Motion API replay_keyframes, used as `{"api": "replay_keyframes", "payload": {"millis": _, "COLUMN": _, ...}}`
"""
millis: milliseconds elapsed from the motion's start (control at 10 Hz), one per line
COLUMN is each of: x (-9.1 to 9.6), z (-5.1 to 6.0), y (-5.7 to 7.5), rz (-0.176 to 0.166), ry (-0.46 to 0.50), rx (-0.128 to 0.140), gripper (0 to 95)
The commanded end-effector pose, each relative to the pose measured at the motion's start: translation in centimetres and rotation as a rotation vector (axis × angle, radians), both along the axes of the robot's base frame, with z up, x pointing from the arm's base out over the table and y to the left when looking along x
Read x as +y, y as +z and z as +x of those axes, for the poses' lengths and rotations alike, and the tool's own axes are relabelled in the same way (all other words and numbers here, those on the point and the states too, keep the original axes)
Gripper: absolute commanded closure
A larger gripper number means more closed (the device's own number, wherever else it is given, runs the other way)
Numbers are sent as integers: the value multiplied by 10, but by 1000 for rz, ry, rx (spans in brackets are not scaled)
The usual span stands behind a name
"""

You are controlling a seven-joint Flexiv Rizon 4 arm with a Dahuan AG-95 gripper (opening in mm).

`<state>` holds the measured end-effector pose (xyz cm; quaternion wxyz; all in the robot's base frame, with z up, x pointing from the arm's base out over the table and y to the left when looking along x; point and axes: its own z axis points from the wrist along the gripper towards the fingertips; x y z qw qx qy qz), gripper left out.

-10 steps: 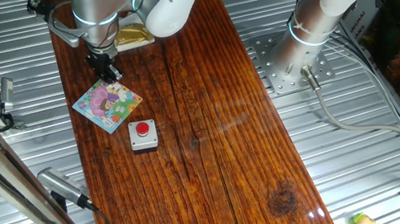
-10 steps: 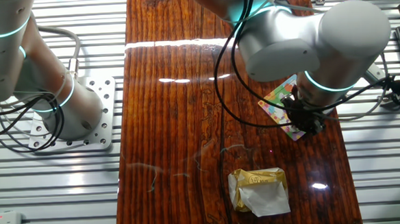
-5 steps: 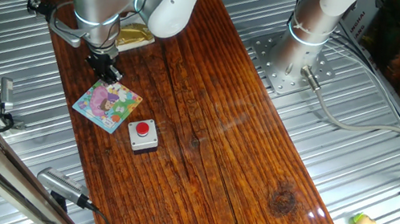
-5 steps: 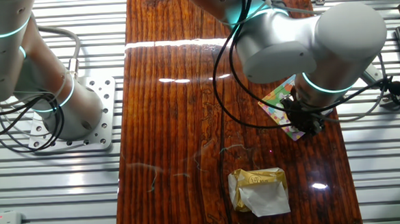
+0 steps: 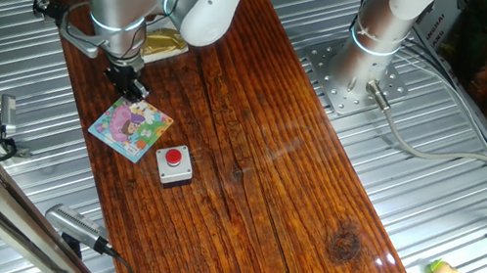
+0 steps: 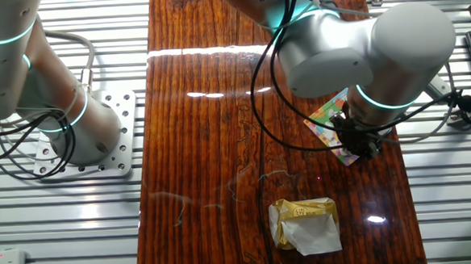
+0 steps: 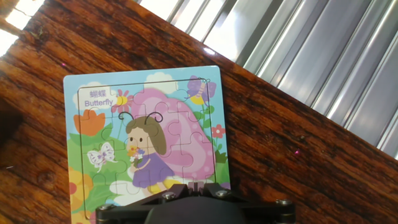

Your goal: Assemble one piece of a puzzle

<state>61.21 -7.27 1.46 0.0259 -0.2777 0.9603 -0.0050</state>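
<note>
The puzzle (image 5: 131, 127) is a small square board with a pink-and-purple butterfly girl, lying flat near the left edge of the wooden table. In the hand view the puzzle (image 7: 146, 137) fills the centre, and its lower edge is hidden under the gripper body. My gripper (image 5: 135, 91) points down at the board's far corner, with its tips at or just above the surface. From the other side the arm covers most of the puzzle (image 6: 329, 120), and the gripper (image 6: 357, 147) sits at its near edge. The jaws (image 7: 193, 185) stand together, and no piece shows between them.
A grey box with a red button (image 5: 173, 165) stands just right of the puzzle. A yellowish-gold box (image 6: 305, 223) lies behind the arm. A second arm's base (image 5: 380, 30) is bolted beside the table. Ribbed metal (image 7: 323, 56) borders the table edge close to the puzzle.
</note>
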Motion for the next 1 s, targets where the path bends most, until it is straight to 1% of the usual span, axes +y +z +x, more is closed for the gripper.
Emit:
{"api": "replay_keyframes", "payload": {"millis": 100, "x": 1, "z": 0, "y": 4, "rz": 4, "ry": -2, "rx": 2, "gripper": 950}}
{"api": "replay_keyframes", "payload": {"millis": 300, "x": 1, "z": 0, "y": 7, "rz": 3, "ry": -9, "rx": 3, "gripper": 950}}
{"api": "replay_keyframes", "payload": {"millis": 500, "x": 2, "z": 0, "y": 15, "rz": 2, "ry": -58, "rx": 1, "gripper": 950}}
{"api": "replay_keyframes", "payload": {"millis": 700, "x": 5, "z": 5, "y": 25, "rz": 0, "ry": -110, "rx": -1, "gripper": 950}}
{"api": "replay_keyframes", "payload": {"millis": 900, "x": 9, "z": 12, "y": 33, "rz": -4, "ry": -201, "rx": -8, "gripper": 950}}
{"api": "replay_keyframes", "payload": {"millis": 1000, "x": 13, "z": 23, "y": 44, "rz": 10, "ry": -334, "rx": -21, "gripper": 950}}
